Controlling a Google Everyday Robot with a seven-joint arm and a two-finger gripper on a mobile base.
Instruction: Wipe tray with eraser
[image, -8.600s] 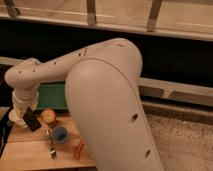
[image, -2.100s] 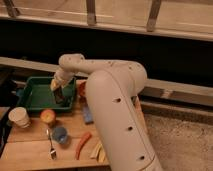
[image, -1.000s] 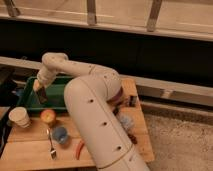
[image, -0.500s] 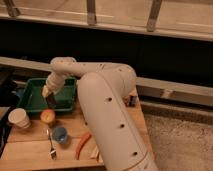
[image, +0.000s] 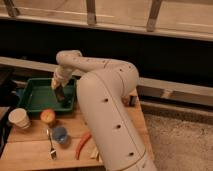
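Note:
The green tray (image: 37, 97) lies on the wooden table at the left. My gripper (image: 60, 94) reaches down into the right part of the tray, under the white arm (image: 100, 95). It is shut on the black eraser (image: 61, 96), which it holds above the tray floor near the right rim. The arm's bulk hides the table to the right of the tray.
In front of the tray stand a white cup (image: 19, 118), an orange round item (image: 47, 116) and a small blue bowl (image: 60, 134). A slim silver tool (image: 51, 146) and a red-orange long item (image: 82, 145) lie near the table's front. A dark wall is behind.
The gripper with the eraser has swept across the tray, from left of the middle a second ago to the middle and now the right part.

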